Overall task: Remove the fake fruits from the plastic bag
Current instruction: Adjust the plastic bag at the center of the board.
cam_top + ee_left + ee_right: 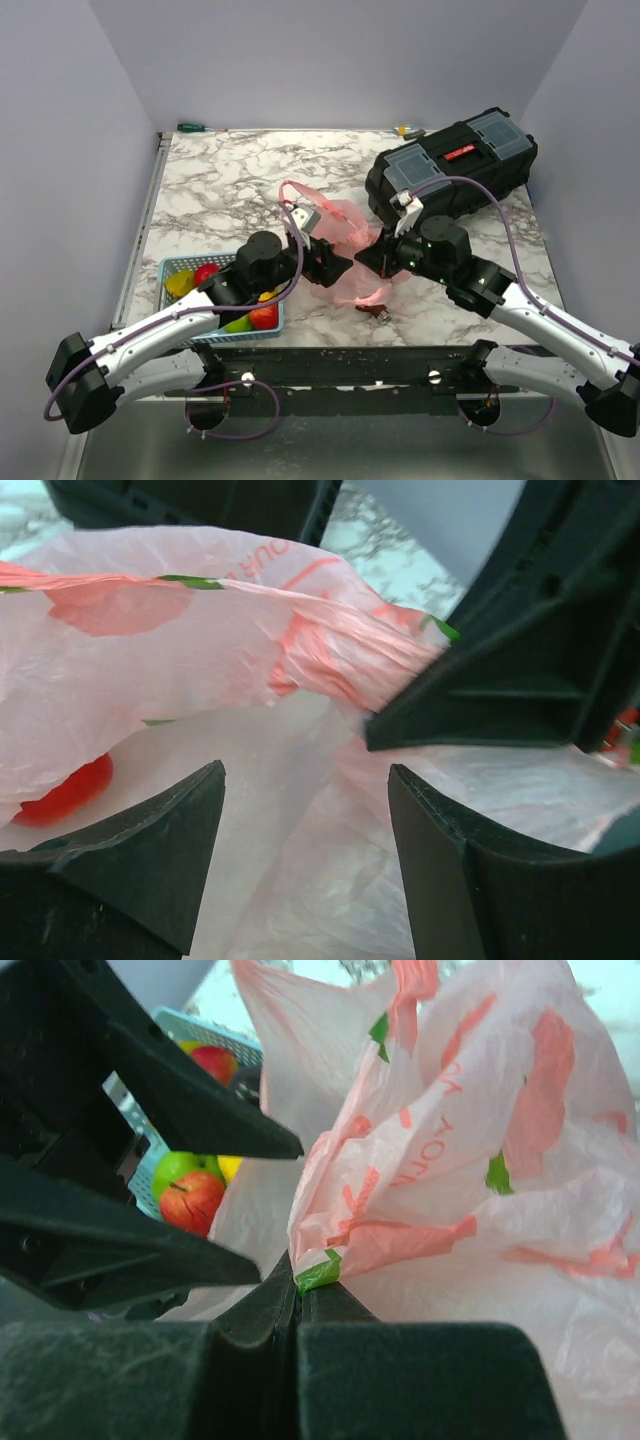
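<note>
Top view looks down; wrist views close, sharing plastic bag [180, 710].

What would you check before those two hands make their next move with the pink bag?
1. Right hand holds the plastic bag: ok, fingers shut on a fold.
2. Left hand ready to reach: ok, fingers apart, nothing clamped.
3. Fruit inside the bag: none seen, what looks like a red print shows on the film.
4. Bag mouth open enough: cannot tell.
5. Room in the basket, which holds fruits: cannot tell.

Left gripper [305, 780] fingers apart, right gripper [297, 1295] clamped, arms angled inward
</note>
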Robot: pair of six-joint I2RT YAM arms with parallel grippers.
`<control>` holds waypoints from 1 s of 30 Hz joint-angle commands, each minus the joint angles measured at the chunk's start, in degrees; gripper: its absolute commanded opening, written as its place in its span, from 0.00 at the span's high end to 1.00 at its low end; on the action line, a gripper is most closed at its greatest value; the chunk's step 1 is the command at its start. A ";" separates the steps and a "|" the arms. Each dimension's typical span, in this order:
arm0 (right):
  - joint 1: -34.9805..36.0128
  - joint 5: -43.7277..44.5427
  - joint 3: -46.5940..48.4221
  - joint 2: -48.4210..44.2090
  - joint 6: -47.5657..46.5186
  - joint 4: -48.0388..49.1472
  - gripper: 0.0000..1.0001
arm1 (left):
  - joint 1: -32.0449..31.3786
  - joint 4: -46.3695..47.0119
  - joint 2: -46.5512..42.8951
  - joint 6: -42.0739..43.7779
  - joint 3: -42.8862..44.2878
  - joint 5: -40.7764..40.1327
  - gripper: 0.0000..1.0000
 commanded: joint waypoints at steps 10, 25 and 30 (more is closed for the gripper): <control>-0.02 0.81 -11.66 -5.09 2.72 0.77 0.99 | -0.48 -1.43 13.46 3.49 1.04 -7.50 0.42; 0.04 14.08 -5.52 -1.02 3.13 -7.27 0.38 | -0.55 0.00 16.02 4.19 -2.26 -13.07 0.51; -0.03 17.36 1.50 3.93 -1.94 -9.74 0.11 | -0.55 4.12 10.93 3.48 -6.83 -10.69 0.50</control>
